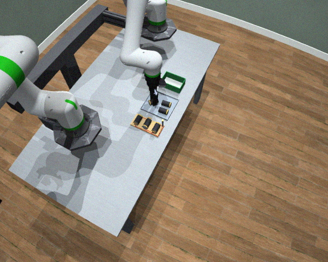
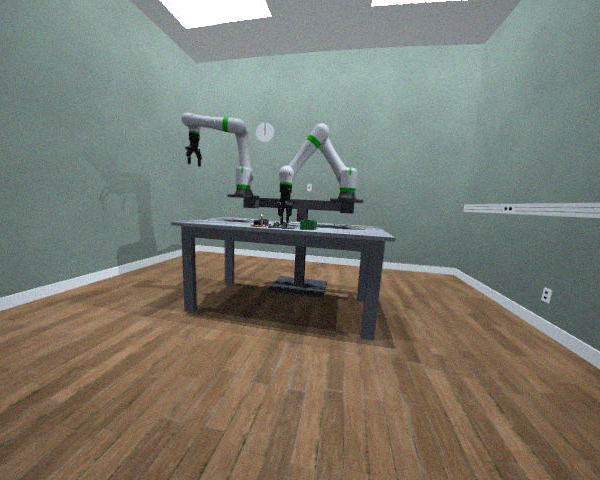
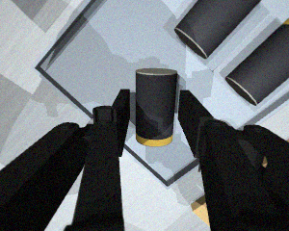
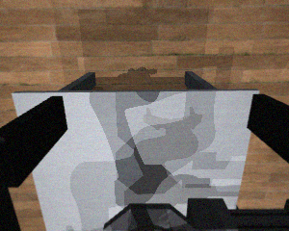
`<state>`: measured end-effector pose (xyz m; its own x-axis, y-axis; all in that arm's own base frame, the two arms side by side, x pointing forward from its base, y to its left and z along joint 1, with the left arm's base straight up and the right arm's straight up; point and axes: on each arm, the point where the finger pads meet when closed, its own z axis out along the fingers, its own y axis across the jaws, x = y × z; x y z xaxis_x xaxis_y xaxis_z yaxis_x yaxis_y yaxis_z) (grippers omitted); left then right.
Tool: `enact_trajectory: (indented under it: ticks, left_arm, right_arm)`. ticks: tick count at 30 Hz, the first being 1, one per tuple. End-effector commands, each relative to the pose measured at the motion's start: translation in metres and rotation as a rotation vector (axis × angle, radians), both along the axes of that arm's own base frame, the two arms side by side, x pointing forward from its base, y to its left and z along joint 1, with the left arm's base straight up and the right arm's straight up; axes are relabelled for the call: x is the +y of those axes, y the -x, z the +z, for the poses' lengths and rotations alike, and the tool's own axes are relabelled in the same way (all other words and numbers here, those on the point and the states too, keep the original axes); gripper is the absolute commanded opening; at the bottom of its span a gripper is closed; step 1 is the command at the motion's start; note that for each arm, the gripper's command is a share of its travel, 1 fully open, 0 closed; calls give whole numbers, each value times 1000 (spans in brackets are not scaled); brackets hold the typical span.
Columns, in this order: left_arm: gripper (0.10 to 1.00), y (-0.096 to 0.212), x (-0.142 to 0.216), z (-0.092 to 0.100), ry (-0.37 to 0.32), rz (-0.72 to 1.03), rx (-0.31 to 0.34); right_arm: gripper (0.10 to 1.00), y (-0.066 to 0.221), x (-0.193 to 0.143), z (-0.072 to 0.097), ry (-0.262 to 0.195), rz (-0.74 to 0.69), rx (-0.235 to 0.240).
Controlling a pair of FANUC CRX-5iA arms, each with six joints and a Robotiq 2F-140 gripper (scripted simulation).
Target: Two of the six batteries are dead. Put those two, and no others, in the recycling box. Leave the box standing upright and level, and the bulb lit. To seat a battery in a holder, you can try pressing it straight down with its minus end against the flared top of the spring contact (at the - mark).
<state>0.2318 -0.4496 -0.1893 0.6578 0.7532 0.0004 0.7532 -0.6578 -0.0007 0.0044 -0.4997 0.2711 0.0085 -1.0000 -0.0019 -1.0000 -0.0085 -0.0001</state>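
Note:
My left gripper (image 1: 154,103) (image 2: 285,222) (image 3: 154,104) is partly open, fingers on either side of a dark battery (image 1: 150,102) (image 3: 155,106) with a yellow end band, gaps showing on both sides. That battery lies on the grey tray (image 1: 150,110) (image 3: 87,63). Two more batteries lie there: one (image 1: 166,103) (image 3: 217,24) and another (image 1: 163,111) (image 3: 270,63). The holder board (image 1: 142,121) (image 3: 200,212) bears three batteries and a small yellow-tipped bulb (image 1: 162,122). The green box (image 1: 171,88) (image 2: 308,224) stands upright; no battery shows inside. My right gripper (image 2: 193,159) (image 4: 157,112) is open and empty.
The tray lies between the box and the holder board on the grey table (image 1: 107,203) (image 4: 82,115). The bulb post stands at the board's end near the table edge. The right arm is raised, its gripper beyond the far end of the table from the box.

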Motion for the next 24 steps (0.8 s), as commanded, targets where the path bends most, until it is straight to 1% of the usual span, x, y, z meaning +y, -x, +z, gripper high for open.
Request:
enact_trajectory:
  ticks: [1,9,10,24]
  left_arm:
    - [364,0,-1,-1,2,0,-1]
    - [364,0,-1,-1,2,0,-1]
    - [244,0,-1,-1,2,0,-1]
    - [244,0,-1,-1,2,0,-1]
  right_arm:
    - [1000,0,0,1,2,0,0]
    - [1000,0,0,1,2,0,0]
    - [1000,0,0,1,2,0,0]
    - [1000,0,0,1,2,0,0]
